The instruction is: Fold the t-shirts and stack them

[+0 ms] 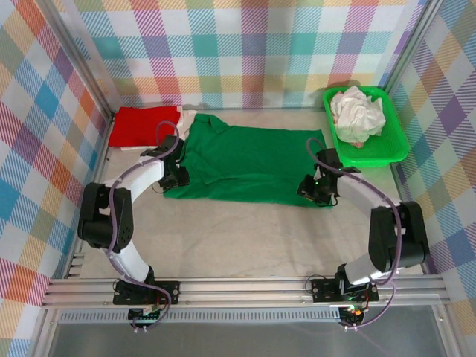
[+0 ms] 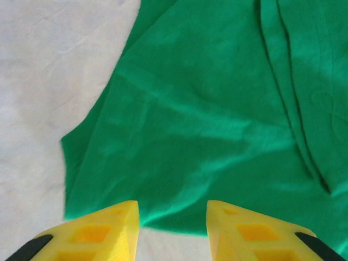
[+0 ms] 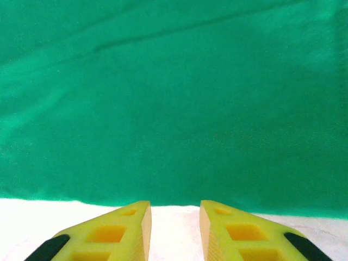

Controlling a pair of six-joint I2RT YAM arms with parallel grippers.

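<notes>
A dark green t-shirt (image 1: 249, 165) lies spread across the middle of the table. A folded red t-shirt (image 1: 143, 125) rests at the back left, with a strip of white cloth (image 1: 199, 116) beside it. A crumpled white t-shirt (image 1: 358, 115) sits in the tray. My left gripper (image 1: 178, 178) hovers at the green shirt's left hem (image 2: 179, 163), jaws open, nothing between them (image 2: 173, 215). My right gripper (image 1: 311, 189) stands at the shirt's right edge (image 3: 174, 109), part shut over the front hem.
A bright green plastic tray (image 1: 394, 149) stands at the back right. Aluminium frame posts and checked walls close in the table (image 1: 245, 238) on three sides. A metal rail (image 1: 245, 288) runs along the near edge by both arm bases.
</notes>
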